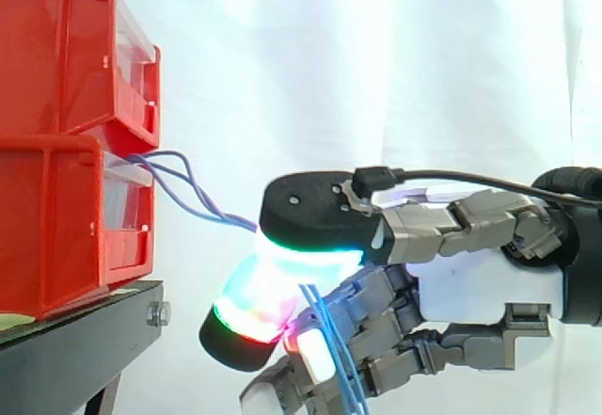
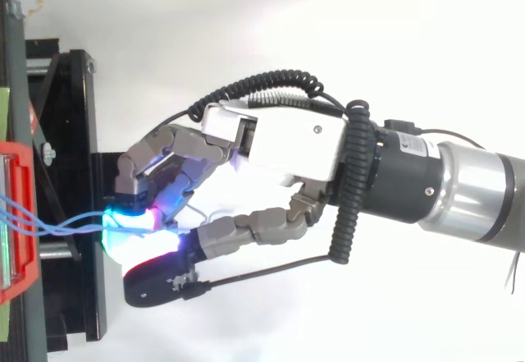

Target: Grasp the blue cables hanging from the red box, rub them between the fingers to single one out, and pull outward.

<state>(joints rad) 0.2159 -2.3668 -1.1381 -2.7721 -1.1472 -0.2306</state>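
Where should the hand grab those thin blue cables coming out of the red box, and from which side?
On the free span just clear of the red plastic box, coming in level from the open side. The thin blue cables run bunched there, so the hand can pinch across them, as it does now.

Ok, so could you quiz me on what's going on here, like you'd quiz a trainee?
1. True or false: the hand is pinching the blue cables.
2. Where do the cables come from? A: the red bins. B: a cardboard box. C: a wall socket.
3. Fill in: below the hand, the cables' loose ends hang ____.
Key: 1 true; 2 A; 3 down.
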